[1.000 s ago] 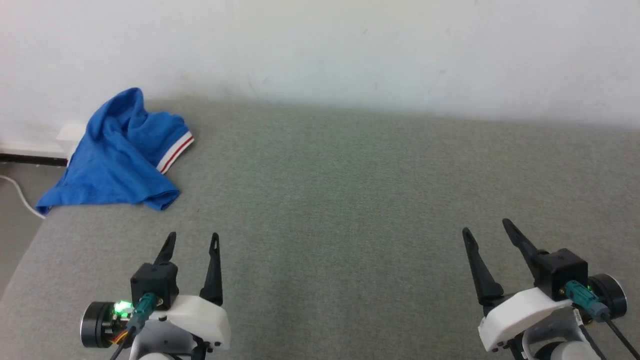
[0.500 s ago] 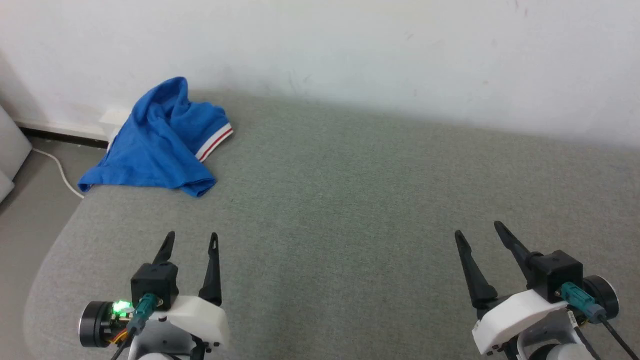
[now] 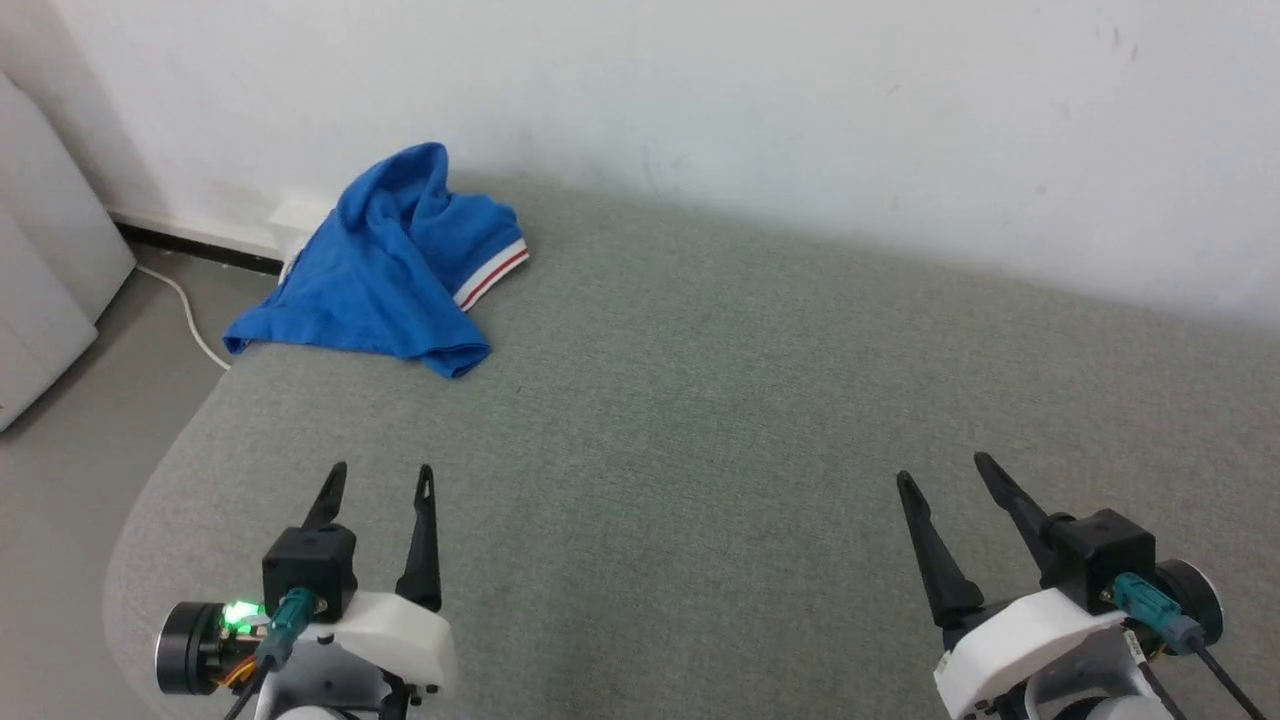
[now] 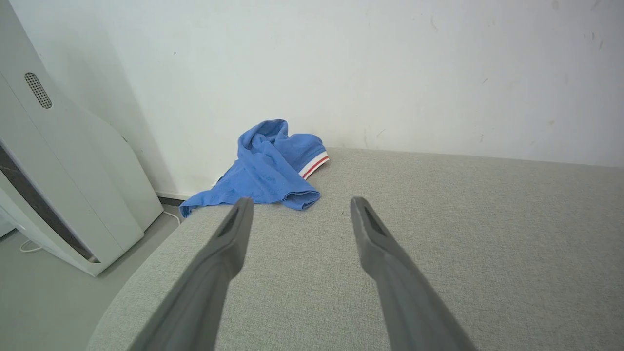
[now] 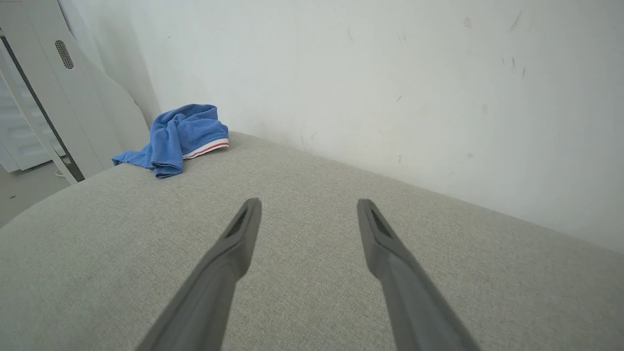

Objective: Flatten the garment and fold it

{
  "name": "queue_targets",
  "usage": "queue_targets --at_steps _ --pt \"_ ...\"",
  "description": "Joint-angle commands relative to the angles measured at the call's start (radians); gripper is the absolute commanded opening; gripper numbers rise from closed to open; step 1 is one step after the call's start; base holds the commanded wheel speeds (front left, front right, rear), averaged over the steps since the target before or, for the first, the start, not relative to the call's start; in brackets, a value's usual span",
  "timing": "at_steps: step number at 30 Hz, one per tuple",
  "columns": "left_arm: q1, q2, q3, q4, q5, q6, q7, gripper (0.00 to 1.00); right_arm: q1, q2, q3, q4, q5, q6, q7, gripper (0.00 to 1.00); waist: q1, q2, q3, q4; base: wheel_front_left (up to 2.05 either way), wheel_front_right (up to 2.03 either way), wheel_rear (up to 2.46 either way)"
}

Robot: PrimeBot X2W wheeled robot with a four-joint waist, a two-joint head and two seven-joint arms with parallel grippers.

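Nearest, over the near left corner of the grey fabric surface, the left gripper is hovering with its jaws spread wide and nothing between them. Towards the near right, the right gripper is hovering likewise, its jaws also standing apart and empty. Farther on, well apart from both, the garment is lying crumpled in a blue heap at the far left corner, showing a white and red striped hem, with one end drooping over the left edge. Just behind it the white wall is rising, and a white cable is trailing across the floor to the left.
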Motion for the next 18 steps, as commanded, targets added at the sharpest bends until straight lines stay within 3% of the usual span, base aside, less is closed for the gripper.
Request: queue_targets --at_steps 1,18 --pt "-0.014 0.009 -0.005 -0.005 0.000 0.006 -0.008 1.00 0.010 -0.001 0.007 -0.006 0.008 -0.001 0.003 1.00 0.0000 0.0000 -0.001 0.014 0.00 0.00 0.00" --pt "-0.008 0.029 -0.021 -0.009 -0.007 0.028 -0.012 1.00 0.026 -0.010 0.037 -0.013 0.040 -0.001 0.012 1.00 0.0000 0.0000 -0.013 0.089 0.00 0.00 0.00"
